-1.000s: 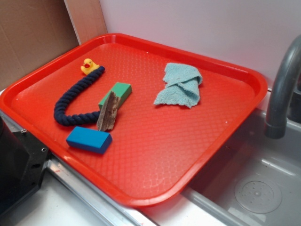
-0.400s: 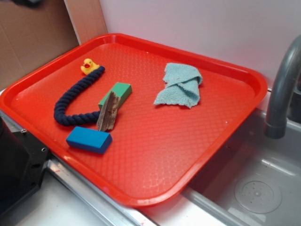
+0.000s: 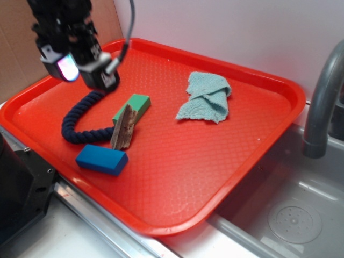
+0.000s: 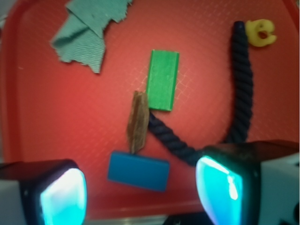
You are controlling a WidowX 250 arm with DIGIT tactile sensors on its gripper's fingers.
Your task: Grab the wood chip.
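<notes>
We hold our end effector (image 4: 140, 192) apart and empty high over the tray's (image 3: 269, 134) nine-o'clock side, since the wood chip (image 3: 124, 128) lies wedged between the green block (image 3: 134, 106), blue block (image 3: 102, 159) and rope (image 3: 80, 115).

On the 1 tray (image 3: 279, 91): 2 blocks (image 4: 162, 79) (image 4: 138, 170), 1 wood chip (image 4: 138, 123), 1 rope (image 4: 241, 84), 1 duck (image 4: 261, 33), 1 cloth (image 4: 89, 28)

Wood chip (image 3: 123, 129) (image 4: 137, 123): rough brown sliver, betw. green & blue blocks.
</notes>
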